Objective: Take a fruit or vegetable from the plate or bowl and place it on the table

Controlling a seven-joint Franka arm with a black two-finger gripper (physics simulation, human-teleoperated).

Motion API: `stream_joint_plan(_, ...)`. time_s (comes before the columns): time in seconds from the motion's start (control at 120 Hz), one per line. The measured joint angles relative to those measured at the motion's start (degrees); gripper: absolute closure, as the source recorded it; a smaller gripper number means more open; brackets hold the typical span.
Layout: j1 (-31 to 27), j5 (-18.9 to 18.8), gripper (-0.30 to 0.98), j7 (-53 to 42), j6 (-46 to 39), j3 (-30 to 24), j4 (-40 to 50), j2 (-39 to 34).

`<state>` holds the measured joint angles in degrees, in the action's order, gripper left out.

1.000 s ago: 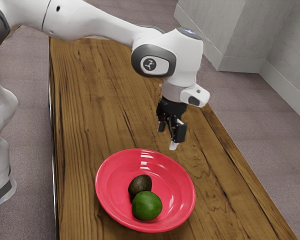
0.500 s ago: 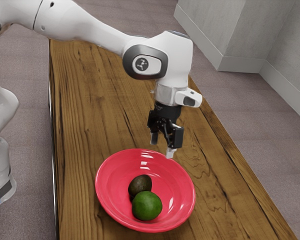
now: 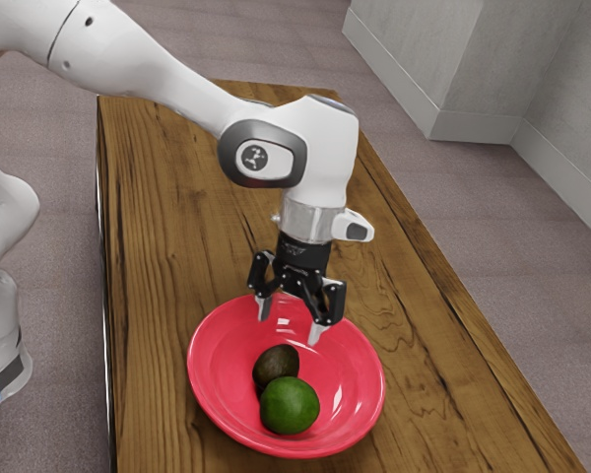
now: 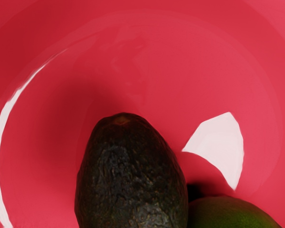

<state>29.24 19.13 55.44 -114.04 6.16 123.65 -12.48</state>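
My gripper is open above the part of the red bowl farther from the exterior view's camera, its two fingers apart with nothing between them. In the bowl lie a dark avocado and, right beside it, a round green fruit nearer that camera. In the wrist view the dark avocado looms large against the red bowl, and part of the green fruit shows at the lower edge.
The bowl stands on a long wooden table. Table surface extends on both sides of the bowl and behind it. A grey wall block rises from the floor beyond the table.
The hand has come down and toward the exterior view's left, from beyond the bowl's rim to over the bowl. Both fruits and the bowl have stayed where they were.
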Motion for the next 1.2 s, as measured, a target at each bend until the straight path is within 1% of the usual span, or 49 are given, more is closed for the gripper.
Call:
stream_joint_plan(0.317, 0.69, 1.39, 0.02, 9.88, -1.86, 0.04, 0.2, 2.06)
stream_joint_plan(0.508, 0.92, 3.25, 0.02, 13.77, -2.9, 0.08, 4.1, 0.61)
stream_joint_plan(0.717, 1.38, 3.13, 0.02, 16.8, -4.41, -0.65, 4.69, 0.7)
stream_joint_plan(1.2, 0.85, 3.22, 0.02, 20.58, -5.75, -0.62, 4.74, 3.78)
